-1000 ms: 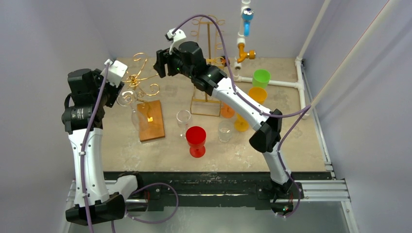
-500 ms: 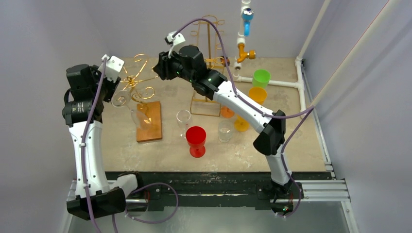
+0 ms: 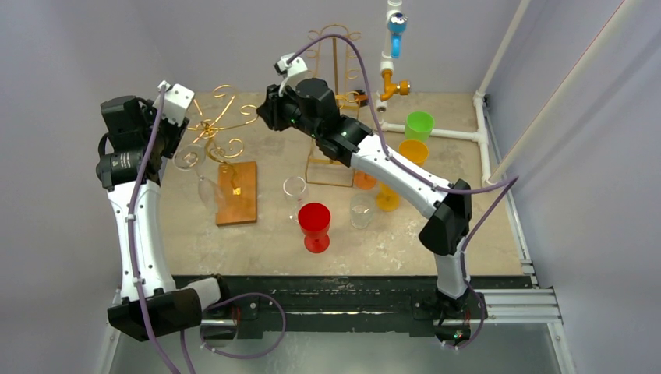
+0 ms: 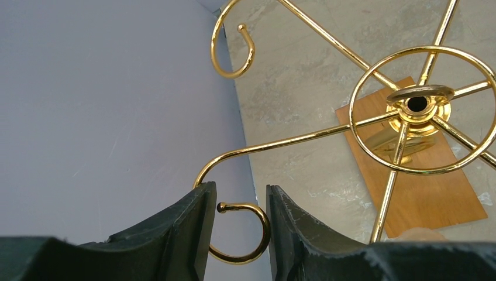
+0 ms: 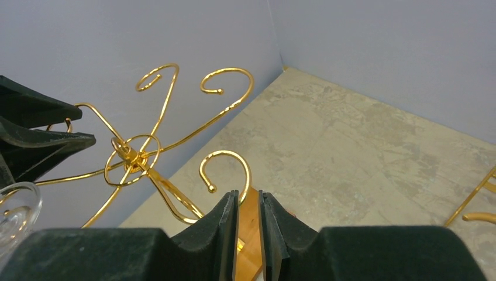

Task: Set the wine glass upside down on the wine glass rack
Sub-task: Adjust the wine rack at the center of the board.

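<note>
Your left gripper stands parted astride a hook curl of the gold scrolled wire rack, gripping nothing visible, evidently so the clear stemmed wine glass at left-centre can hang foot-up there, while your right gripper, its jaws nearly closed, shows no determinable hold.

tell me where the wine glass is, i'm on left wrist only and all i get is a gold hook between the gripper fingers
Observer: In the top view the clear wine glass is tilted right beside the left gripper, just left of the wooden base of the rack. I can't tell whether it's gripped.
Operator: ok and where's the right arm, is it near the rack
Observer: The right gripper faces the rack from the opposite side, jaws nearly together with nothing between them, just short of the nearest hook.
</note>
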Robot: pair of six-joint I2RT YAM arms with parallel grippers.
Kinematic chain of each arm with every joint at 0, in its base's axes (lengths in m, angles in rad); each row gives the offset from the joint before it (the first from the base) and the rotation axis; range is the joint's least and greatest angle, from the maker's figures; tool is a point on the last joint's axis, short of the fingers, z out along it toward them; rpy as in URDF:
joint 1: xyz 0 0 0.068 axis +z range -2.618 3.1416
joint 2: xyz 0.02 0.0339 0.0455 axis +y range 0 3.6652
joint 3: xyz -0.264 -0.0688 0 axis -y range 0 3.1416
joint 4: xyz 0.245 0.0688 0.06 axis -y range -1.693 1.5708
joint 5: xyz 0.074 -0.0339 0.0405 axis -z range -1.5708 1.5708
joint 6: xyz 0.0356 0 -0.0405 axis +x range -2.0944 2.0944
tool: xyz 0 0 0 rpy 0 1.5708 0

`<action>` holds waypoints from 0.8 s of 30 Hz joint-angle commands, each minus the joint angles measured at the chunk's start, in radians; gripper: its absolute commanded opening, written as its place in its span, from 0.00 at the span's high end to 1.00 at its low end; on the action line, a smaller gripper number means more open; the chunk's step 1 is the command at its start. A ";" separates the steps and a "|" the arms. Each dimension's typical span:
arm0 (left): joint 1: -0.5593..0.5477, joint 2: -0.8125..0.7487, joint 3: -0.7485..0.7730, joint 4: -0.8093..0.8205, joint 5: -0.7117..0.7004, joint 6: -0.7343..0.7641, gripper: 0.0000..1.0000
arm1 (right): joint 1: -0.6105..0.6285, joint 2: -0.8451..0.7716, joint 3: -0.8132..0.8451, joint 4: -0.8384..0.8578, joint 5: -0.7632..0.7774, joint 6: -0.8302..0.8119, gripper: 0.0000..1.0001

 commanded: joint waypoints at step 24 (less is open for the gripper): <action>0.034 -0.049 0.055 0.074 0.150 0.026 0.39 | -0.006 -0.102 -0.023 0.002 0.060 0.025 0.58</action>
